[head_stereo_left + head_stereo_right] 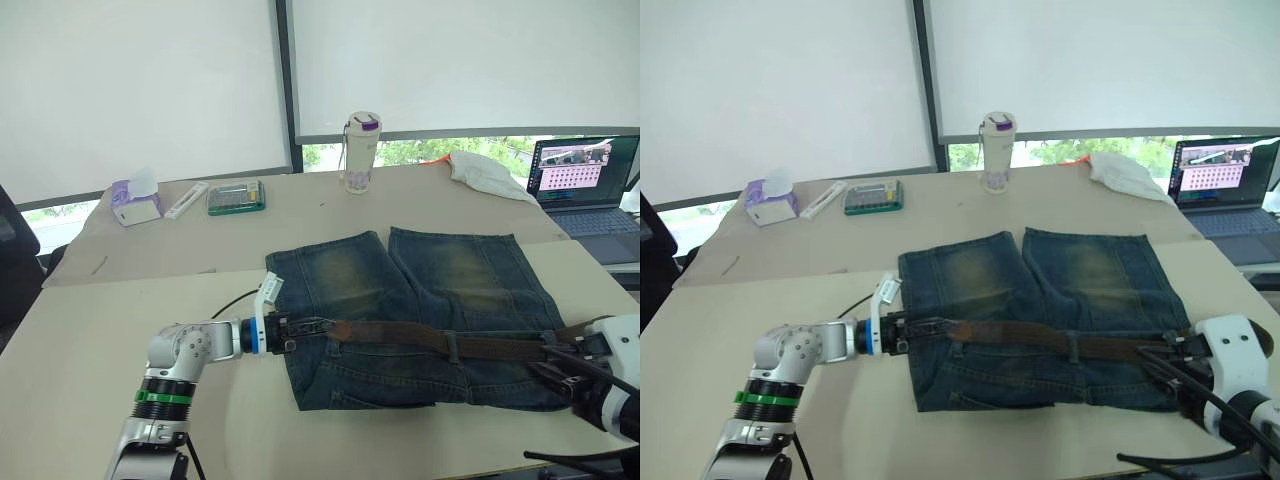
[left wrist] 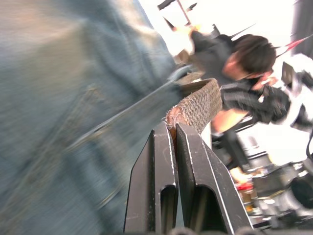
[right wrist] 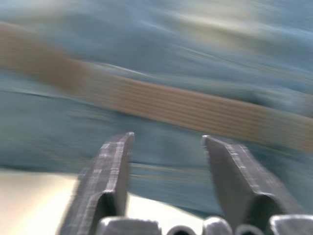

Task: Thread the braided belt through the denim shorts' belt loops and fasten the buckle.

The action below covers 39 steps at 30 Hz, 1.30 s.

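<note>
The denim shorts (image 1: 400, 280) lie flat on the table, legs pointing away from me. The braided belt (image 1: 420, 337) runs across their waistband and passes under a belt loop (image 1: 453, 346). My left gripper (image 1: 290, 333) is at the waistband's left end. In the left wrist view it (image 2: 171, 128) is shut on the belt's (image 2: 200, 103) reddish-brown tip. My right gripper (image 1: 565, 368) hovers at the waistband's right end. In the right wrist view it (image 3: 166, 139) is open, with the belt (image 3: 186, 107) just beyond the fingertips. The buckle is hidden.
Along the far side of the table stand a tissue box (image 1: 136, 203), a white stick (image 1: 186, 200), a green case (image 1: 236, 197), a bottle (image 1: 362, 152) and a white cloth (image 1: 487, 172). A laptop (image 1: 585, 180) sits at the far right. A person (image 2: 244, 54) appears in the left wrist view.
</note>
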Each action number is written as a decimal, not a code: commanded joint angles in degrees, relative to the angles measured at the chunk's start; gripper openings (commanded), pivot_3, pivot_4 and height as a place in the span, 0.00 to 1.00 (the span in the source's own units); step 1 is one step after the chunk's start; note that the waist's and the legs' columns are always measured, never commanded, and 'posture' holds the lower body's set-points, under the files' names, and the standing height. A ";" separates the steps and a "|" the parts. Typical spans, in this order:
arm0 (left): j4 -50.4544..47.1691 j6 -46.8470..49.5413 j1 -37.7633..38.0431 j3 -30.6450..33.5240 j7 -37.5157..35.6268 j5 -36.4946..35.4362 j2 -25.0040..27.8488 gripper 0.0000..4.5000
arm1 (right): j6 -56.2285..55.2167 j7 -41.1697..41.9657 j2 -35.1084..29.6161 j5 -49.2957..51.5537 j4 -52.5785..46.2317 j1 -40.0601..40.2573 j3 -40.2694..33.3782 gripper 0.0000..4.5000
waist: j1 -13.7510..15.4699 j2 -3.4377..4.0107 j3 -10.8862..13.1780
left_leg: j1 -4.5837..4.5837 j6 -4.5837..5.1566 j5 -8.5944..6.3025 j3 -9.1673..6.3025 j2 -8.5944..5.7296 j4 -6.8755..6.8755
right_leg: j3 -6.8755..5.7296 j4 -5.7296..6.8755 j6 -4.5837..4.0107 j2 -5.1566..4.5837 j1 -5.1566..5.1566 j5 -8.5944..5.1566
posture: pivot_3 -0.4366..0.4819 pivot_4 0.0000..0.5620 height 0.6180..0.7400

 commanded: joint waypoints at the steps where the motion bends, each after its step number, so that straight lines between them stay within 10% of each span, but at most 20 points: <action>1: -0.12 0.94 -2.67 1.71 1.79 -2.75 -2.32 0.00 | -8.52 -13.60 2.67 14.33 -1.70 -5.20 10.86 0.66 | -0.19 -0.03 0.00 | 0.00 -0.01 0.00 0.01 0.00 -0.01 | 0.02 0.01 0.00 -0.01 -0.02 0.00 | 0.48 0.27 1.00; 7: 0.19 1.20 -4.33 0.87 1.74 -3.64 -3.55 0.00 | -15.16 -30.02 13.76 12.53 3.85 -14.29 33.44 0.66 | -0.74 0.00 -0.09 | -0.03 -0.19 0.07 -0.05 0.03 -0.06 | 0.11 0.02 -0.01 -0.01 -0.13 0.00 | 0.48 0.27 1.00; 14: -0.50 0.77 -4.10 -0.57 0.86 -3.27 -1.92 0.00 | -22.49 -34.96 20.17 10.71 8.67 -19.60 39.28 0.66 | -0.88 0.33 -0.30 | -0.03 -0.19 0.08 -0.06 -0.05 -0.02 | -0.03 0.04 -0.01 0.06 -0.15 0.01 | 0.48 0.27 1.00; 23: -1.25 -1.47 -3.33 -1.71 0.39 -2.19 -0.92 0.00 | -23.35 -34.73 16.28 9.02 8.55 -20.26 43.79 0.04 | -1.54 0.37 -0.33 | -0.02 -0.19 0.08 -0.07 -0.04 -0.05 | -0.05 0.05 -0.01 0.05 -0.17 0.00 | 0.48 0.27 1.00; 31: -4.08 -8.67 -2.10 -3.99 -3.48 0.79 1.76 0.00 | -23.09 -34.48 14.17 7.04 8.84 -21.53 46.57 0.01 | -1.63 0.37 -0.33 | -0.02 -0.19 0.08 -0.08 -0.03 -0.05 | -0.03 0.03 -0.01 0.04 -0.16 0.00 | 0.48 0.27 1.00; 39: -11.77 -32.57 5.81 -7.26 -17.81 12.47 15.44 0.52 | -18.57 -35.25 12.12 7.04 14.53 -23.78 51.40 0.00 | -1.73 0.43 -0.34 | 0.00 -0.20 0.08 -0.07 0.02 -0.15 | 0.01 -0.04 -0.04 0.03 -0.21 0.00 | 0.48 0.27 1.00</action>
